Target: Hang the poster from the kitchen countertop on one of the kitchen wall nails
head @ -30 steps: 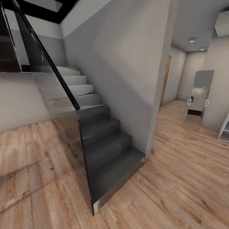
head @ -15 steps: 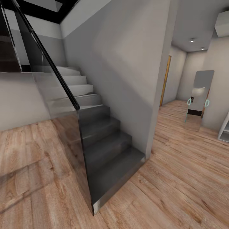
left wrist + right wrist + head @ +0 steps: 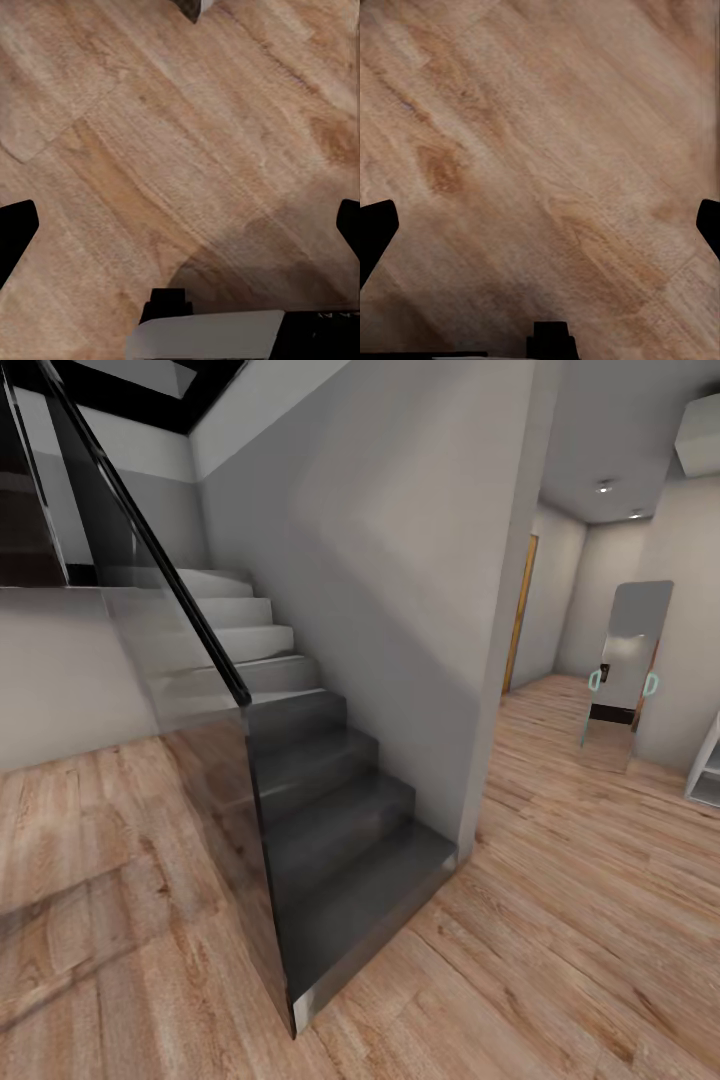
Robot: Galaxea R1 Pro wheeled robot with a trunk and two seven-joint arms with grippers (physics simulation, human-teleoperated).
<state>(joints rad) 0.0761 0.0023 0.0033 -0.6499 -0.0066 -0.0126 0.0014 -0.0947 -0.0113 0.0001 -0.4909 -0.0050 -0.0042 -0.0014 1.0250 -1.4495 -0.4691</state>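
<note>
Beside the stairs point(image 3: 330, 800), far from any poster or countertop, both grippers point(image 3: 180, 225) point(image 3: 540, 225) hang spread and empty over wood floor point(image 3: 560, 920), so careless driving could clip the glass balustrade point(image 3: 200, 690).

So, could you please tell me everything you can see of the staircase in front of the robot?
The staircase rises from the wooden floor toward the upper left of the head view. Its lower steps look dark grey and slightly glossy; the higher ones look pale grey. A glass side panel stands along its near side, reaching down to the floor, topped by a black handrail that slopes with the steps. On its far side it runs against a plain grey wall. Nothing lies on the visible steps.
</note>
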